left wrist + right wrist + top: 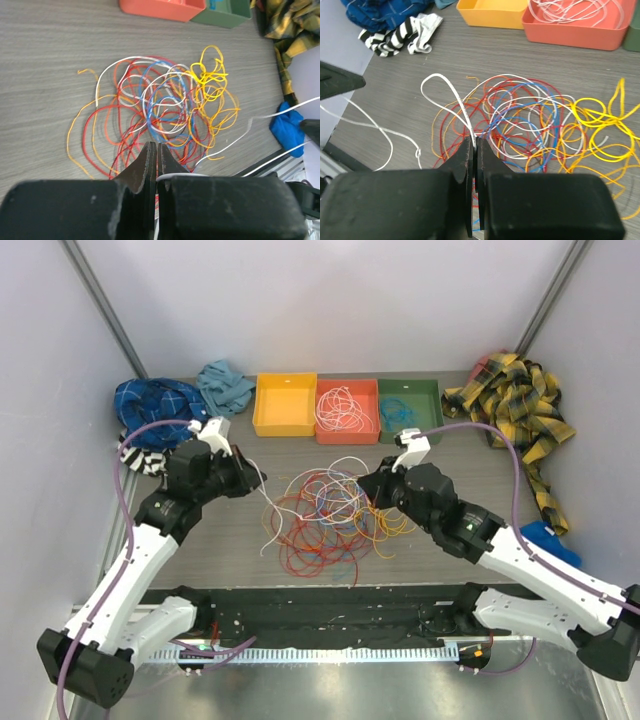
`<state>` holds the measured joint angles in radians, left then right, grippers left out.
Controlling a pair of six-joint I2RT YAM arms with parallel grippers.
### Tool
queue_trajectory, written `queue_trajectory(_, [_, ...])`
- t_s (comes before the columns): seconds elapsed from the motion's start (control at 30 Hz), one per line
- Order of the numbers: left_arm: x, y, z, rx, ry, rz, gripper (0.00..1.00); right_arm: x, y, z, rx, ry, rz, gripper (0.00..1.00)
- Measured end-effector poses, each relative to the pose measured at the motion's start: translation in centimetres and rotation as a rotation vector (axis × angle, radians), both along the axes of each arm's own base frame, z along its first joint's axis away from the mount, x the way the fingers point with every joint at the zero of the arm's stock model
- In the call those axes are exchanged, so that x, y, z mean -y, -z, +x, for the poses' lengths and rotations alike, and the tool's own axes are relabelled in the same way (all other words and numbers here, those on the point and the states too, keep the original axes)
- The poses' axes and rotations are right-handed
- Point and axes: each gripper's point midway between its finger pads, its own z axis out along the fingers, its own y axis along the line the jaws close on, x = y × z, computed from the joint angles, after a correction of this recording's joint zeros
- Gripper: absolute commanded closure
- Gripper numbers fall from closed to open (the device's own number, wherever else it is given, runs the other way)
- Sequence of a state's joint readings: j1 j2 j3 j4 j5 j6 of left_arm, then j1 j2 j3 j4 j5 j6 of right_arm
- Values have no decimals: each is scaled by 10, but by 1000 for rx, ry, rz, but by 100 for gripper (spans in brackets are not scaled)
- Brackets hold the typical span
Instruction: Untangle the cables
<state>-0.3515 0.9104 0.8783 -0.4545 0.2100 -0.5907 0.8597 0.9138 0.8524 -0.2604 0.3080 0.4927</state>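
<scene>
The cables [330, 520] lie in a loose tangle of red, orange, yellow, white and blue loops on the grey table between the arms. My left gripper [255, 478] hovers at the tangle's left edge, and in its wrist view the left gripper [154, 146] is shut on a white cable [175, 175] that trails off to the right. My right gripper [368, 488] sits at the tangle's right edge. Its wrist view shows the right gripper [473, 142] shut on a white cable [434, 76] that arches up out of the pile.
At the back stand a yellow bin [257, 405], a red bin [347, 439] holding white cables and a green bin [410, 438] holding a blue one. Blue plaid [155, 405] and striped [140, 455] cloths lie back left, a yellow plaid cloth [515, 405] back right.
</scene>
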Motion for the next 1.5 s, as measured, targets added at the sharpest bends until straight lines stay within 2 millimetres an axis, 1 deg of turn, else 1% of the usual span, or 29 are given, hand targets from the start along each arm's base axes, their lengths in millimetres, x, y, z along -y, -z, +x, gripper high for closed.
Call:
queue_trajectory(0.03, [2, -3, 1, 4, 4, -2, 100, -4, 1, 0, -2, -12, 3, 99])
queue_trajectory(0.13, [12, -23, 7, 32, 29, -15, 100, -18, 5, 1, -14, -58, 13, 99])
queue_trajectory(0.27, [32, -41, 10, 63, 83, -26, 100, -41, 18, -3, -50, -136, 10, 99])
queue_trajectory(0.33, [43, -41, 8, 61, 114, -23, 100, -47, 24, -6, -66, -160, 4, 99])
queue_trajectory(0.43, [49, -36, 4, 52, 136, -9, 100, -52, 27, -11, -77, -189, 3, 99])
queue_trajectory(0.53, [42, -32, 7, 59, 108, 29, 100, -58, 30, -16, -90, -220, 1, 99])
queue_trajectory(0.6, [35, -27, 9, 53, 80, 66, 100, -65, 40, -21, -114, -248, -16, 99])
queue_trajectory(0.7, [26, -19, 9, 35, 48, 110, 100, -81, 64, -35, -163, -310, -62, 99])
queue_trajectory(0.83, [19, -13, 9, 17, 23, 139, 100, -102, 92, -55, -212, -392, -127, 99])
queue_trajectory(0.93, [15, -11, 9, 13, 4, 154, 100, -117, 102, -63, -225, -436, -162, 99])
queue_trajectory(1.03, [11, -14, 7, 23, -7, 160, 100, -127, 97, -65, -209, -456, -161, 99])
queue_trajectory(1.1, [10, -19, 5, 35, -2, 158, 100, -130, 92, -63, -194, -457, -151, 99])
queue_trajectory(1.13, [11, -24, 4, 44, 4, 149, 100, -131, 89, -62, -185, -456, -145, 99])
queue_trajectory(1.17, [13, -30, 3, 56, 12, 137, 100, -132, 87, -61, -178, -455, -141, 97])
queue_trajectory(1.23, [20, -45, 3, 81, 38, 101, 100, -134, 84, -59, -167, -453, -130, 87])
queue_trajectory(1.33, [33, -68, 5, 112, 77, 35, 100, -139, 75, -56, -142, -455, -105, 86])
queue_trajectory(1.4, [41, -76, 7, 120, 99, 3, 100, -144, 66, -54, -120, -461, -86, 83])
queue_trajectory(1.43, [46, -79, 9, 122, 110, -9, 100, -147, 60, -52, -104, -463, -72, 76])
queue_trajectory(1.47, [50, -79, 11, 118, 120, -15, 100, -150, 53, -51, -88, -463, -57, 72])
queue_trajectory(1.5, [55, -78, 12, 115, 131, -19, 100, -152, 48, -49, -73, -462, -45, 61])
